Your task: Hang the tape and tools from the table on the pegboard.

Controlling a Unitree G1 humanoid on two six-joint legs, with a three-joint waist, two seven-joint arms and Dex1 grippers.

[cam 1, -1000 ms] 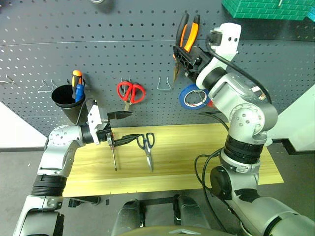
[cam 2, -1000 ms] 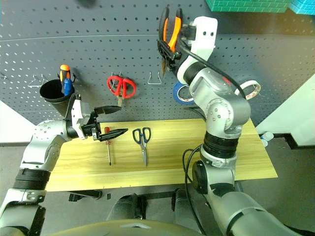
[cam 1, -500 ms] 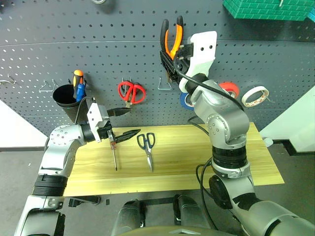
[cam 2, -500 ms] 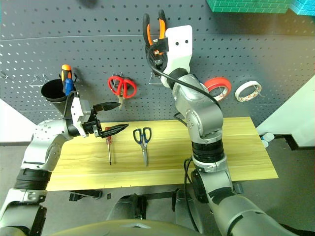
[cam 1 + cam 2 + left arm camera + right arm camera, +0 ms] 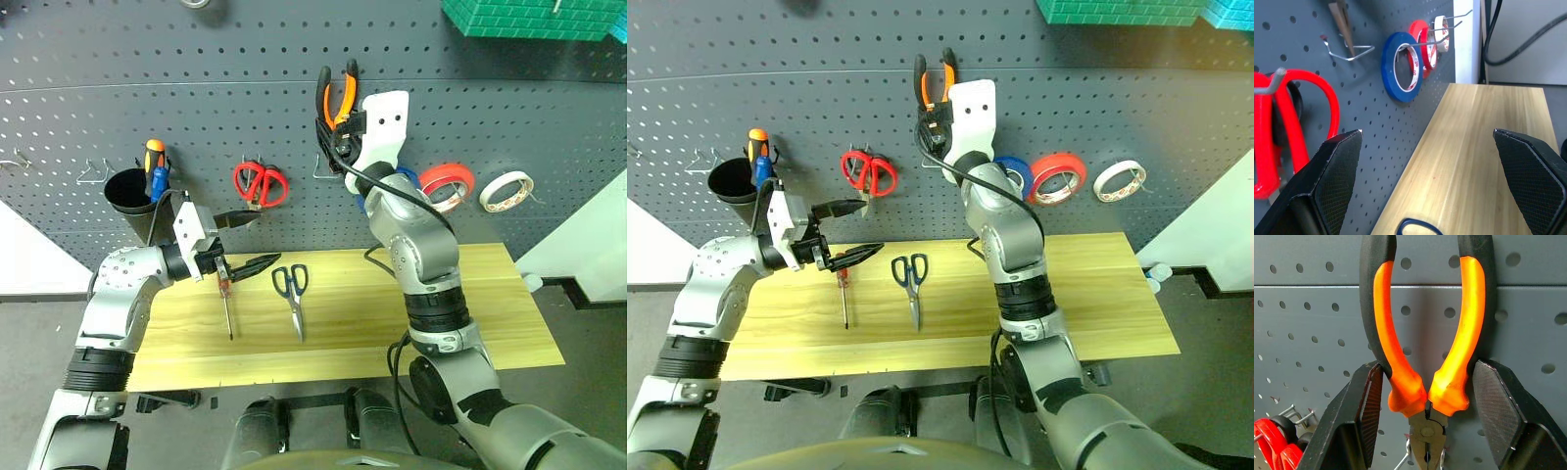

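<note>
Now hanging the pliers (image 5: 1425, 357) on the pegboard (image 5: 490, 127).
Right gripper (image 5: 338, 122) clamps their handles; settle them onto the wire hook (image 5: 326, 168) before releasing. Left gripper (image 5: 240, 245) gapes wide, empty.

We are seeing orange-and-black pliers (image 5: 1425, 357) | dark grey dotted pegboard (image 5: 196, 88) | pale yellow grained tabletop (image 5: 490, 313) | blue roll (image 5: 1403, 66), red-orange roll (image 5: 447, 185), cream tape (image 5: 506, 190) | red scissors (image 5: 260, 183) | dark-handled scissors (image 5: 292, 291) | red-handled screwdriver (image 5: 226, 305)
</note>
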